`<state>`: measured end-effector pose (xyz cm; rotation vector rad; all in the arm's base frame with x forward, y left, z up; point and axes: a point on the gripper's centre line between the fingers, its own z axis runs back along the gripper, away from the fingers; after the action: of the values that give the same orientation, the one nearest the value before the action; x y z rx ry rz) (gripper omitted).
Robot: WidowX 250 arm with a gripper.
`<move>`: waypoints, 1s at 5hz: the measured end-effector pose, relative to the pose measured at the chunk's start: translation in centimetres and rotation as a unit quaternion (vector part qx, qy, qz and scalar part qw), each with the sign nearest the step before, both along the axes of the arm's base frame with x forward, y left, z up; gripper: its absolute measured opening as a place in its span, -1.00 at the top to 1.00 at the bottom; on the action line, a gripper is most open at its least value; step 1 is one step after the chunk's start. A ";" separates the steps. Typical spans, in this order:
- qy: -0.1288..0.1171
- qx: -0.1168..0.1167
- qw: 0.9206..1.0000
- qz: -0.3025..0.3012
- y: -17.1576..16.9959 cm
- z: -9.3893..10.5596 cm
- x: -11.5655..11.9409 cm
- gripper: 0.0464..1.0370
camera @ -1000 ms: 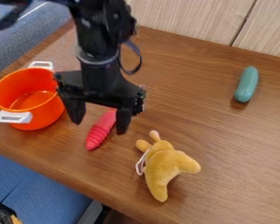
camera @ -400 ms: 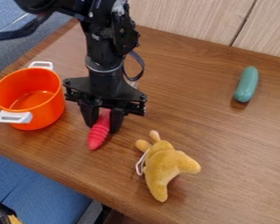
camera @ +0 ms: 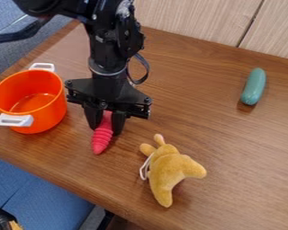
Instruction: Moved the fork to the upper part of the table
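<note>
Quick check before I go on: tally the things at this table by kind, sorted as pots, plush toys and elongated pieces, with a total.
Pots: 1 (orange pot)
Plush toys: 1 (yellow plush toy)
Elongated pieces: 2 (red ribbed piece between the fingers of the claw; teal piece)
Total: 4

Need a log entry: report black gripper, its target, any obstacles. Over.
Black two-finger gripper closed on red ridged toy. Round orange pot and yellow plush toy flank it, neither touching.
</note>
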<state>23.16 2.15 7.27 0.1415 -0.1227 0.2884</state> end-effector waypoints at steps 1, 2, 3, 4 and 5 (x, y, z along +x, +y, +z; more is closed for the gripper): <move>0.007 0.017 1.000 0.019 0.5 1.6 0.2 0.33; -0.017 -0.013 0.999 0.028 -0.3 4.5 2.4 0.33; -0.029 -0.036 0.998 0.038 -0.8 6.2 4.5 0.33; -0.022 -0.059 0.997 0.033 -2.7 6.2 8.0 0.33; -0.016 -0.068 0.997 0.024 -4.3 5.4 11.1 0.33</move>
<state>34.31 -2.19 12.69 0.0057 -0.1308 0.3463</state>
